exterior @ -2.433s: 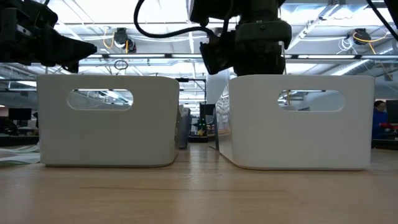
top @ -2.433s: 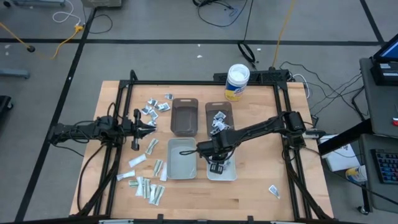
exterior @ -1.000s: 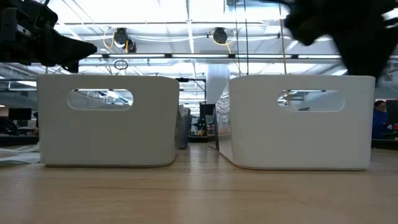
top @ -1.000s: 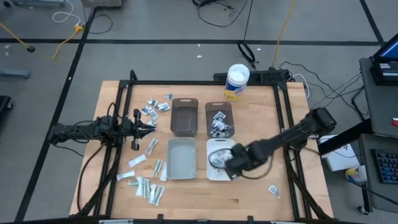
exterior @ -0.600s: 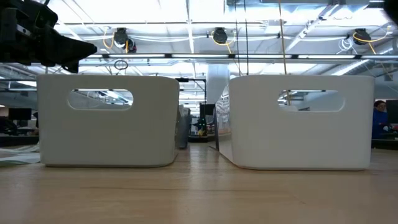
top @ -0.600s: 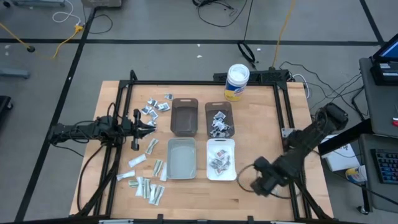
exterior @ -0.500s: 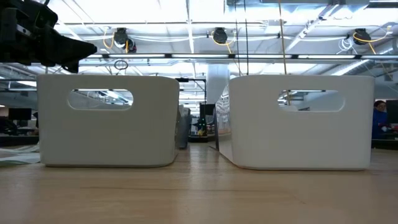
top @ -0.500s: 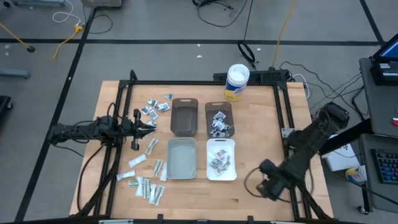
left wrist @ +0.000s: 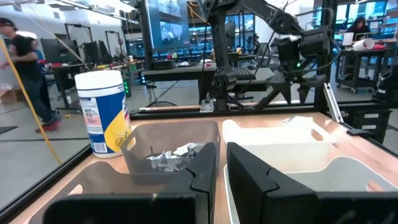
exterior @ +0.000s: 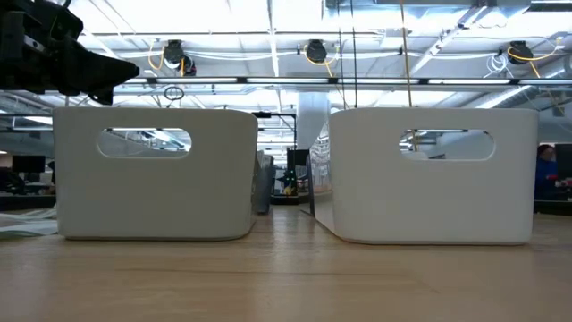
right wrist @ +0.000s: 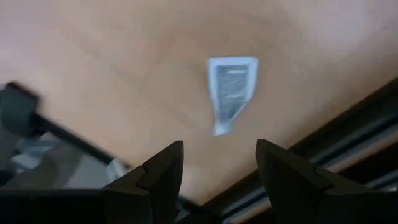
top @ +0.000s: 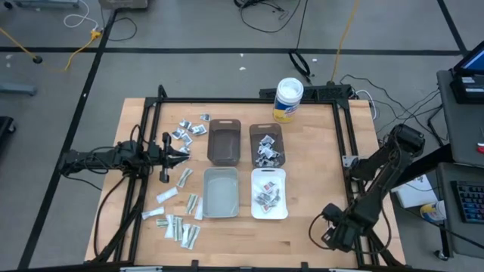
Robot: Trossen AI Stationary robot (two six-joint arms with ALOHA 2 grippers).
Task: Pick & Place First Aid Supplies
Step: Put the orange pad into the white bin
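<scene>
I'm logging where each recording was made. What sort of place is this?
Most likely a robotics lab or workshop. A framed wooden table stands on a taped floor with loose cables; the left wrist view shows monitors, workbenches and a person in a large open hall.

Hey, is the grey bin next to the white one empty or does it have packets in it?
Empty: the high view shows the grey bin bare inside.

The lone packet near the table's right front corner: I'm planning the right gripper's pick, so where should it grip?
Probably from straight above: the packet lies flat on the table. Pinch its narrower width at the middle with the open right gripper.
</scene>
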